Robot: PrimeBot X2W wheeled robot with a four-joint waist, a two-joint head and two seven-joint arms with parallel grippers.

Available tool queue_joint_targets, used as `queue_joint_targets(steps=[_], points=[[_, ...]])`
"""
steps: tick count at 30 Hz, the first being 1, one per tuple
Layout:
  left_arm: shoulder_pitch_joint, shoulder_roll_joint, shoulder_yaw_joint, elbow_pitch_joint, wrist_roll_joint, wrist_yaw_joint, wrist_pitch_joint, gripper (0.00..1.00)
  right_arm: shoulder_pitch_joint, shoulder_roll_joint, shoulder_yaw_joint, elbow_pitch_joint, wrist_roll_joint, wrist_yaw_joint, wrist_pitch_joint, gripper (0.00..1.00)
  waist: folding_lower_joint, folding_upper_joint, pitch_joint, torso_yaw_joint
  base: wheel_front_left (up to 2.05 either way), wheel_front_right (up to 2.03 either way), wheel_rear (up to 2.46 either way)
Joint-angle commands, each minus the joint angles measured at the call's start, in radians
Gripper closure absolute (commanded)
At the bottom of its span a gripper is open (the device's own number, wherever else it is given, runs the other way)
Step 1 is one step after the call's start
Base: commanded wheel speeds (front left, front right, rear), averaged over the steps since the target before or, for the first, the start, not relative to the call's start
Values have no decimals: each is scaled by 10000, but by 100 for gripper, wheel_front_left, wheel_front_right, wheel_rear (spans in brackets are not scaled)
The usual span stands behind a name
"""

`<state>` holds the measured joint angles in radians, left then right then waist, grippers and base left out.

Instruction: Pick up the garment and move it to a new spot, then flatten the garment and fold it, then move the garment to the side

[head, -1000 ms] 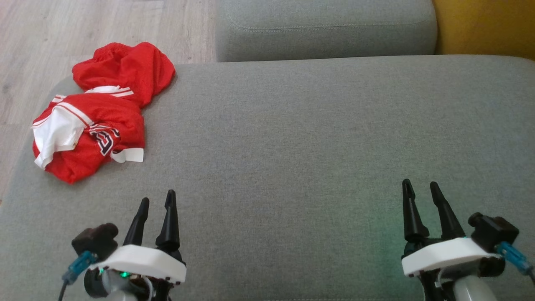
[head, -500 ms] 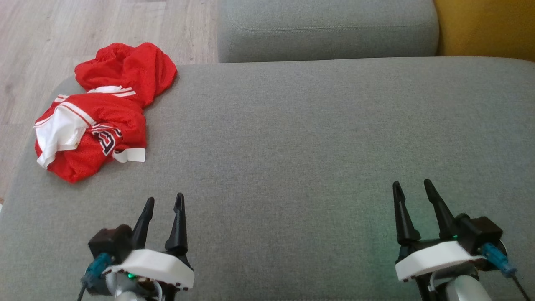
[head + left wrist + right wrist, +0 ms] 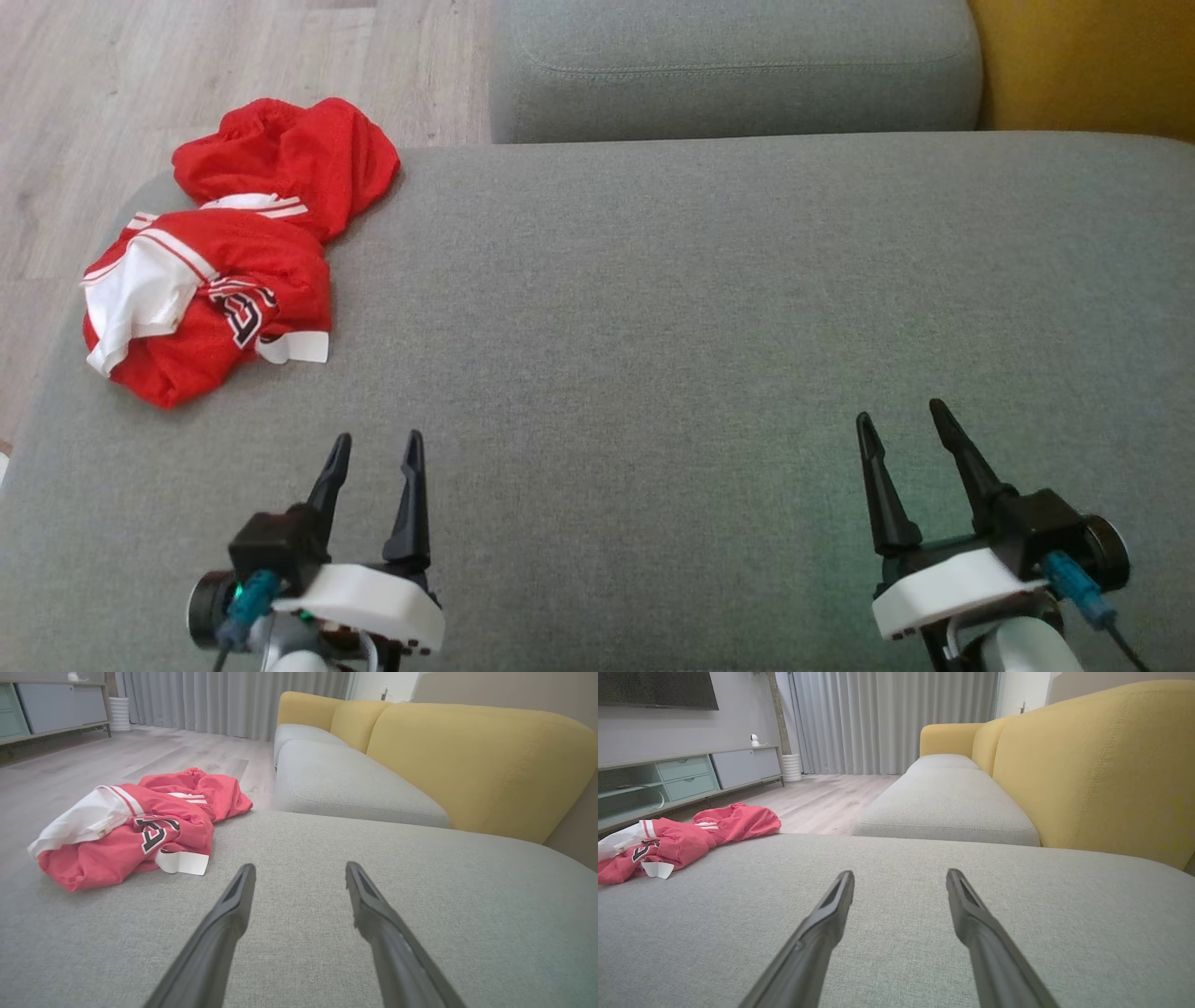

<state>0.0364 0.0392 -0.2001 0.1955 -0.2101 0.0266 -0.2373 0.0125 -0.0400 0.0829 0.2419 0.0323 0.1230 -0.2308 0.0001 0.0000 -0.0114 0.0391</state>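
Both grippers have drawn slightly toward each other over the last second. The garment lies unmoved, and the small shift of the whole scene is the camera's.

1. Seat cushion (image 3: 653, 308): grey woven fabric, broad and flat with rounded edges, lying under and ahead of both grippers.
2. Backrest (image 3: 467, 760): mustard-yellow fabric, padded, to the right of the grippers. The wrist views show its full height; the head view shows just a corner.
3. Second cushion (image 3: 738, 65): grey, with a stitched seam, beyond the fingertips.
4. Garment (image 3: 233, 271): red mesh jersey with white trim and dark lettering, crumpled in a heap. It lies ahead and left of the left gripper, well apart from it, and farther still from the right gripper.
5. Left gripper (image 3: 378, 437): long dark tapered fingers spread wide, holding nothing.
6. Right gripper (image 3: 900, 411): same build, fingers also spread wide, holding nothing.
7. Label (image 3: 301, 347): white, flat, at the garment's near edge.

The right wrist view adds grey curtains (image 3: 896, 718) and a low cabinet (image 3: 668, 779).
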Motion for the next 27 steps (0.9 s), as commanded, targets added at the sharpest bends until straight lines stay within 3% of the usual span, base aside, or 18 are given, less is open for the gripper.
queue_joint_targets(steps=[1,5,27], points=[[-297,106,215,-359,263,49,-138,0,-219,-99,259,-261,-252,75,-202,0,-1,0,-4,0,0,0,0],[-277,110,137,-359,638,106,-245,0,-222,-102,285,-224,-579,77,-310,0,-1,0,-15,6,0,0,0],[-226,110,93,-177,416,171,-245,0,-215,-102,148,-168,-27,77,-310,0,-1,0,-42,-19,0,0,0]])
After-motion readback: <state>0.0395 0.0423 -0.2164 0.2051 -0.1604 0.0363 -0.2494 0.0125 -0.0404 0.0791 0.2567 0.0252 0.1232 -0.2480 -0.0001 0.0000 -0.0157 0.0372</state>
